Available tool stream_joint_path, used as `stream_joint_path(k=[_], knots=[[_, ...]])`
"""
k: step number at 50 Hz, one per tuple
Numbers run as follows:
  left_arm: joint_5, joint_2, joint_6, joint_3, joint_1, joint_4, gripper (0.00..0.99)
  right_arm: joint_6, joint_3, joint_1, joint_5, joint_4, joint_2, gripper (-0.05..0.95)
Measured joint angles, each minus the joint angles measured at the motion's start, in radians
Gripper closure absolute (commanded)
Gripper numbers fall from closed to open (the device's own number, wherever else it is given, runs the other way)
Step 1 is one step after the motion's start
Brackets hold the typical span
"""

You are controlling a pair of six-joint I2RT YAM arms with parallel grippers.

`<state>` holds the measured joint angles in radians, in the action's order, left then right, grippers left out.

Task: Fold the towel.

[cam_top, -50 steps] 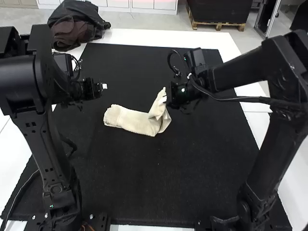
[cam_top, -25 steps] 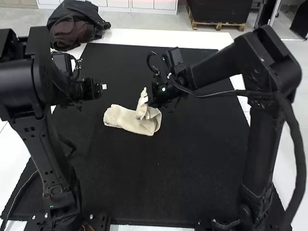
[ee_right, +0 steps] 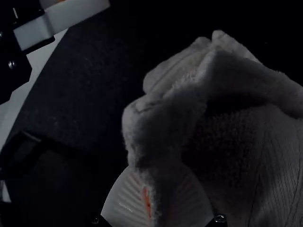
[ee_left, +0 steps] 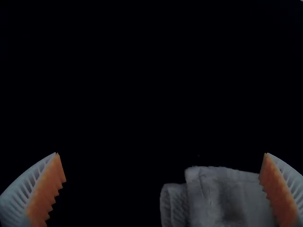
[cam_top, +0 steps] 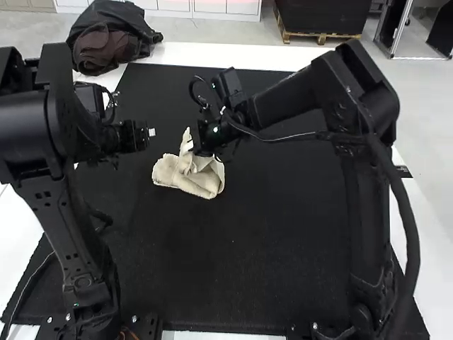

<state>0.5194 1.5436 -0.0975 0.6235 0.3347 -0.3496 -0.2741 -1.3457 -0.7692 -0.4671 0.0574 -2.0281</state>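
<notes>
Towel (cam_top: 202, 185) lies on the dark mat (cam_top: 233, 269), around the middle and a little to the left, already narrowed to a strip. Its left end is down flat; its other end is lifted and bent back over the strip. Right gripper (cam_top: 198, 149) has its jaws clamped on that raised end, with a peak of cloth standing up past them. Left gripper (cam_top: 151, 132): jaws wide apart, nothing between them, held beyond the towel's left end.

Step in hand, as I judge it: folding the strip's length over on itself. Next move calls for laying the held end down on the left end, edges lined up, then letting go and lifting off without dragging the top layer. Cloth under the raised part looks rumpled; may want smoothing.

Edges and room: towel sits well inside the mat's borders. Mat runs on toward the arm bases and off to the right. Tightest side is the left, where the grippers are fairly near each other; a long carry that way risks a bump. Dark clothing (cam_top: 113, 35) heaped at the desk's (cam_top: 212, 54) far left, well apart from the work.
</notes>
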Motion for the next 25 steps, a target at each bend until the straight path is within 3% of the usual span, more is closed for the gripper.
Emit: stream_joint_path(k=[12, 25], knots=[[0.000, 0.000, 0.015, 0.000, 0.101, -0.034, 0.036, 0.000, -0.070, -0.015, 0.000, -0.003, -0.062, 0.92], [0.001, 0.000, 0.057, 0.000, 0.159, -0.015, 0.036, -0.002, -0.161, -0.032, 0.002, -0.007, -0.143, 0.92]])
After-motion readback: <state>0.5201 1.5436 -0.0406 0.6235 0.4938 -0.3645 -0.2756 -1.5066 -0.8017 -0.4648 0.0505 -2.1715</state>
